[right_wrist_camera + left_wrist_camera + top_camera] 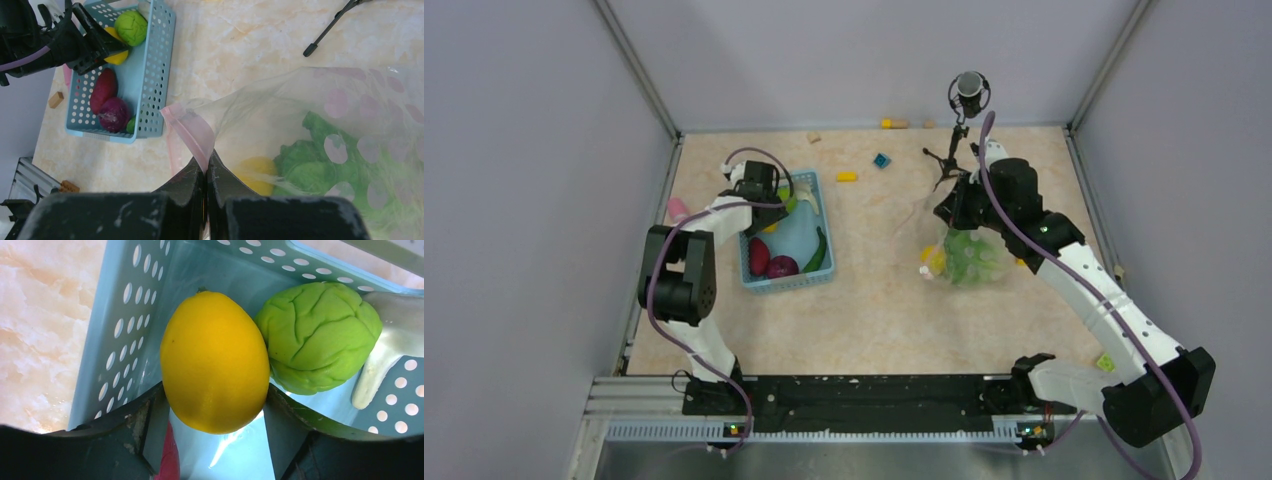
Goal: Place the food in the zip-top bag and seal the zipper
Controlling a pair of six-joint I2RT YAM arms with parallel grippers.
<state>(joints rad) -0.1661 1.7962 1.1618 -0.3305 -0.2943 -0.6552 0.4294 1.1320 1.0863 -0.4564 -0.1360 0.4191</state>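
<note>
You're loading food: left hand (214, 390) clamps the lemon (214, 350), right hand (206, 165) pinches the zipper (192, 131); next, carry it right into the bag (300, 95).

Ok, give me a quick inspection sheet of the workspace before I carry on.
Surface: beige marbled table.
Job's things: zip-top bag holds greens and a yellow piece; red piece and purple piece lie in the basket.
Clutter: small blocks, pink stick, tripod.
Grippers: left gripper shut on lemon inside basket; right gripper pinching the zipper edge.
Cables: purple cable along each arm, no snag seen.
Surroundings: grey walls, metal frame.
</note>
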